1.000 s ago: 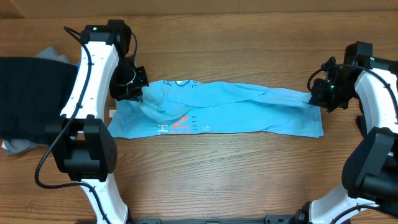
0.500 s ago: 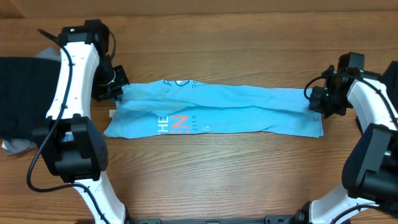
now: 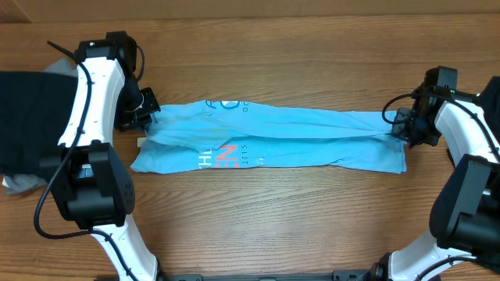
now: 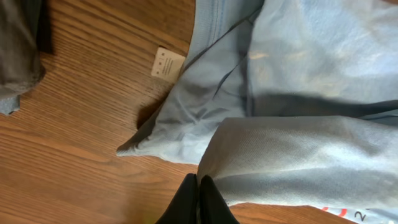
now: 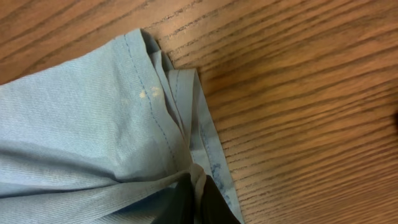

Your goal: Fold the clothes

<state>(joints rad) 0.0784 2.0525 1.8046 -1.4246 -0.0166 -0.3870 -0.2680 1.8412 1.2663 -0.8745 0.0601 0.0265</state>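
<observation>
Wooden table (image 3: 273,218): T-shirt (image 3: 297,136) (sky-blue) stretched between left hand (image 3: 148,117), right hand (image 3: 401,129).

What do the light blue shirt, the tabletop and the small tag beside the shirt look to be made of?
The light blue shirt: soft knit fabric, likely cotton, matte; fine ribbed weave, stitched hems and loose folds. The tabletop: wood or wood-look laminate, slight sheen; brown grain lines. The tag: pale, flat, printed; paper or woven cloth, cannot tell.

Overhead camera straight down on the wooden table (image 3: 273,211), left wrist close over the left end of the sky-blue T-shirt (image 3: 312,140), right wrist close over its right end — both ends shared with overhead.
</observation>
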